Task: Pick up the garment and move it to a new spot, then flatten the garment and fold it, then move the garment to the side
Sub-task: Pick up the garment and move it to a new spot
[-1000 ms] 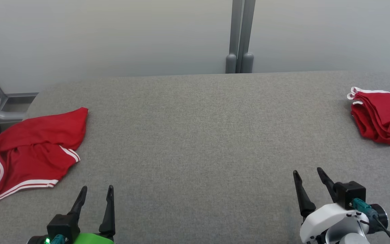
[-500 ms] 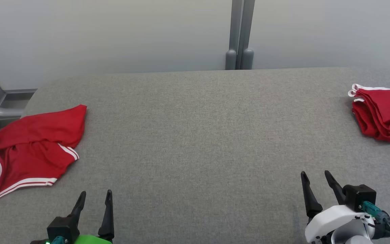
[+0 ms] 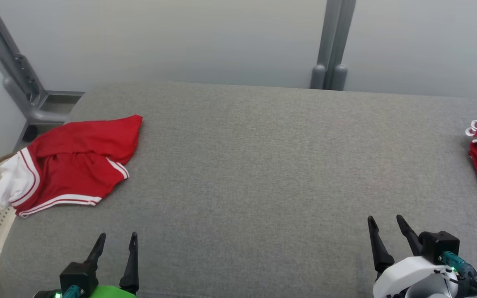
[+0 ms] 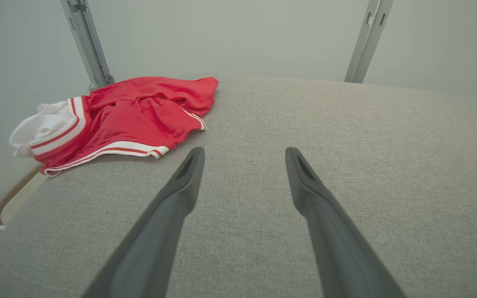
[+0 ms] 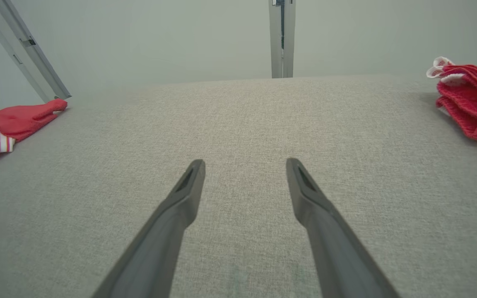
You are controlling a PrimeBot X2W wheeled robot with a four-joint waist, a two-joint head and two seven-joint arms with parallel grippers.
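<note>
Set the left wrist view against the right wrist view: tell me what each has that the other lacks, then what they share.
Left wrist view, not the right: the open left gripper, the white waistband of the crumpled red shorts, and a basket rim beside the grey table. Right wrist view, not the left: the open right gripper and a folded red garment at the far right. Both: the crumpled red shorts themselves, the grey table, and grey upright posts by the wall.
</note>
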